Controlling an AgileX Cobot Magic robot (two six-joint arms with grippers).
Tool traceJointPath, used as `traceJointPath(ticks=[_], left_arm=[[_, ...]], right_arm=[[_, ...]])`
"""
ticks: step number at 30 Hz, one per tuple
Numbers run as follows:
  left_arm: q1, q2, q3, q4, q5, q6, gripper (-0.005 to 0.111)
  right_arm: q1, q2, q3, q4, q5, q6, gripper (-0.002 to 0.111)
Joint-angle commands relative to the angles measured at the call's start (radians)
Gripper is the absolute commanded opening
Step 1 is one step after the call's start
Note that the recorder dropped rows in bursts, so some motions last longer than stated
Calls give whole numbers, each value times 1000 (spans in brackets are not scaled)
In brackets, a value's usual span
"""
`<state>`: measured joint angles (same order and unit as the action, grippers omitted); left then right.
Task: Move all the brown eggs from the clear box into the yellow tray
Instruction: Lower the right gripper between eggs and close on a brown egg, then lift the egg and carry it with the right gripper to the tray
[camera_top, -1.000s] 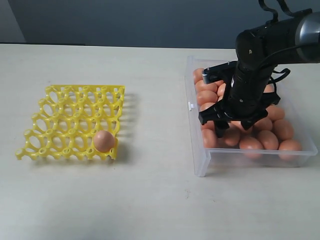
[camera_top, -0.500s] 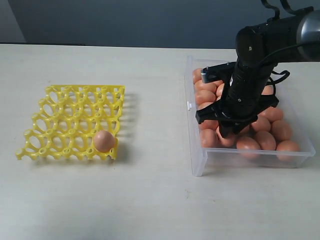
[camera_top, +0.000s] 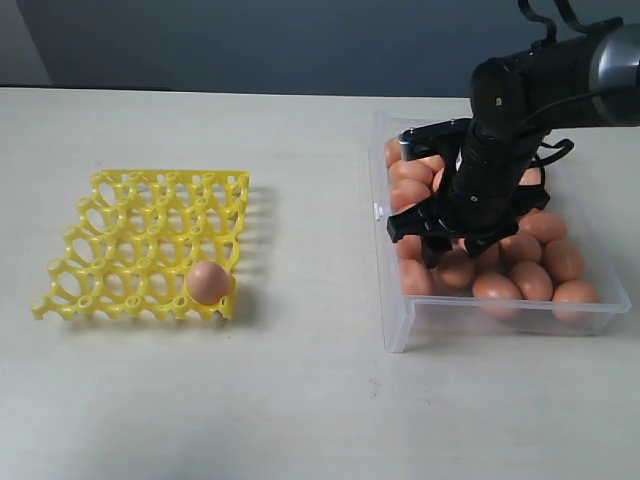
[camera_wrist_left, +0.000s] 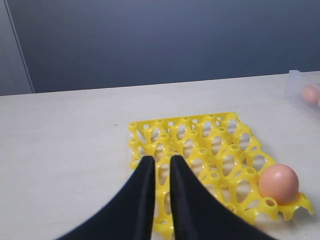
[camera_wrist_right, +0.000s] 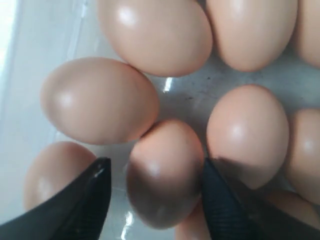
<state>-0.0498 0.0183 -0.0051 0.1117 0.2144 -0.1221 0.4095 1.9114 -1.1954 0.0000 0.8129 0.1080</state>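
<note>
The yellow tray (camera_top: 120, 200) lies at the left with one brown egg (camera_top: 207, 281) in its near right corner cup. The clear box (camera_top: 400, 320) at the right holds several brown eggs (camera_top: 530, 280). My right gripper (camera_top: 445, 248) is down inside the box near its left wall. Its jaws are open around one egg (camera_wrist_right: 165, 170): one finger (camera_wrist_right: 217, 192) touches it, and a gap shows at the other finger (camera_wrist_right: 97, 192). My left gripper (camera_wrist_left: 159, 161) hovers beside the tray (camera_wrist_left: 200, 130), its fingers nearly together with nothing between them.
The pale tabletop (camera_top: 300, 400) runs between tray and box. A corner of the clear box (camera_wrist_left: 295, 85) shows at the edge of the left wrist view. A small white clip (camera_top: 379, 211) sits on the box's left wall.
My right gripper has shifted a little to the left among the eggs, and the clear box has slid slightly left with it. The tray and its egg have not moved.
</note>
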Motion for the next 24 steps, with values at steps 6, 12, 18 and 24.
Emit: traceJointPath(ticks=[6,12,18,24], left_arm=[[-2,6,5,2,-6,-1,12],[-2,6,5,2,-6,-1,12],[-2,6,5,2,-6,-1,12],[-2,6,5,2,-6,-1,12]], right_arm=[[0,52,3,-15,6,-1,53],[0,62,3,-17,6,-3,40],[0,62,3,-62,11,-11,-1],[0,-43,3,-80,33,-11,-1]])
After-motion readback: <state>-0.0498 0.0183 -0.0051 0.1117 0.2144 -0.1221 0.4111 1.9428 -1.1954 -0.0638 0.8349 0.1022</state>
